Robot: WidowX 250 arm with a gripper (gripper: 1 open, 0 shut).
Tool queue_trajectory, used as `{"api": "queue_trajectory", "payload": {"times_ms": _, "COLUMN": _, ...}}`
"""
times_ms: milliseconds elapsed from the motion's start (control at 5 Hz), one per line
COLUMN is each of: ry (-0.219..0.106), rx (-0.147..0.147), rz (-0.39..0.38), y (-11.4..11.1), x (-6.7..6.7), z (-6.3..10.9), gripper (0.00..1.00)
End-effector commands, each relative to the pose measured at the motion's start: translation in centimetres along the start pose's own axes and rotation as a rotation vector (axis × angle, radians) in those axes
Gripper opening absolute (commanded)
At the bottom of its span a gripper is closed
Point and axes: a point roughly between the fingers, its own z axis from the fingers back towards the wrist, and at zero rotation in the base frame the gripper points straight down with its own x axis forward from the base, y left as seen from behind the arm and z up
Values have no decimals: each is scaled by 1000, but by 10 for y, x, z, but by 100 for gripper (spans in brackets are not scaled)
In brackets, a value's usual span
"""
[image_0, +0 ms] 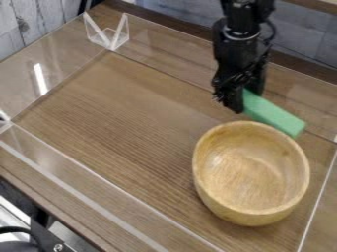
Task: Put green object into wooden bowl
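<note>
Up near the top right of the frame hangs the black gripper [232,98], pointing down, pinching one end of the green object [271,114]. Fingers clamped on the upper-left end only; the rest of the block sticks out toward the lower right, tilted a little. Looks lifted off the tabletop [118,118], though hard to tell for sure.

Just below and a bit left of the block sits the wooden bowl [253,171], round and tan, with a thick rim. Far end of the block close above the bowl's top right rim, not inside yet.

Further out, toward the left and lower edges: clear plastic walls [53,162] around the tabletop, and a small clear stand [105,31] at the upper left.

What could go wrong:
- Could slip out, since only one end is held and the long part hangs free.
- Could bump the rim on the way over, if kept too low, and push the bowl or twist loose.
- Could land on the rim or the tabletop, if let go too soon, before being over the middle of the bowl.
</note>
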Motion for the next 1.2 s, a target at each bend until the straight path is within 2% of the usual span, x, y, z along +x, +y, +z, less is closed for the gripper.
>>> {"api": "queue_trajectory", "payload": {"times_ms": 0, "ry": -3, "rx": -60, "rz": -41, "y": 3, "x": -24, "z": 25, "gripper": 0}}
{"api": "queue_trajectory", "payload": {"times_ms": 200, "ry": -5, "rx": -48, "rz": -66, "y": 17, "x": -47, "z": 21, "gripper": 0}}
{"api": "queue_trajectory", "payload": {"times_ms": 600, "ry": -15, "rx": -32, "rz": 9, "y": 32, "x": -53, "z": 2, "gripper": 0}}
{"api": "queue_trajectory", "payload": {"times_ms": 1000, "ry": -17, "rx": -17, "rz": 62, "y": 32, "x": -72, "z": 10, "gripper": 0}}
